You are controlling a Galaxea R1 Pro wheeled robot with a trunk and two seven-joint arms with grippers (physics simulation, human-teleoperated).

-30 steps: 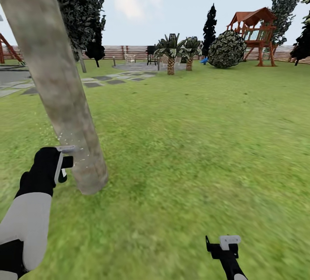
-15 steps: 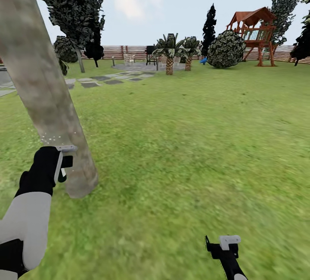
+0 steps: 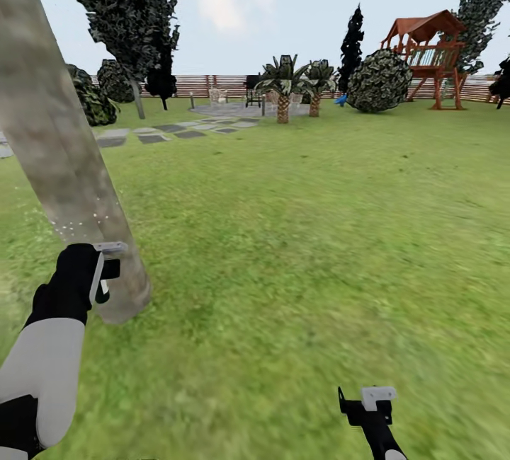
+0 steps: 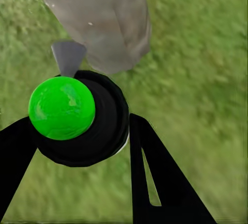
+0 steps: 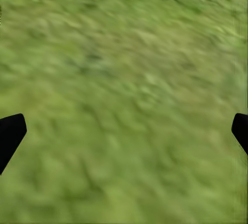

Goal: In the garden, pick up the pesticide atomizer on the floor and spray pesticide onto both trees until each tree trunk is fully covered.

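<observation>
The garden's grass lawn (image 3: 304, 233) spreads from the robot to a reddish-brown slat fence (image 3: 212, 85) at the far edge. At near left a thick, pale grey-brown mottled tree trunk (image 3: 53, 141) leans up out of the head view, its base on the grass just beyond the left gripper. Far right stands a wooden play tower (image 3: 428, 53) with a red-brown roof, a round leafy bush (image 3: 379, 81) to its left. Two short palms (image 3: 283, 88) stand at the far centre, beside a paved patch and a line of grey stepping stones (image 3: 173, 131). A dark-leaved tree (image 3: 127, 14) rises at far left.

The left gripper (image 3: 103, 272) is closed around the pesticide atomizer (image 4: 85, 120), a dark round bottle with a green ball on top and a grey nozzle aimed at the trunk (image 4: 103, 17); the black fingers (image 4: 155, 177) press against its sides. Tiny white specks of pesticide (image 3: 88, 223) dot the bark just above the gripper.

The right gripper (image 3: 372, 403) hangs low at near right over bare grass, its fingertips (image 5: 10, 133) spread wide apart with nothing between them.
</observation>
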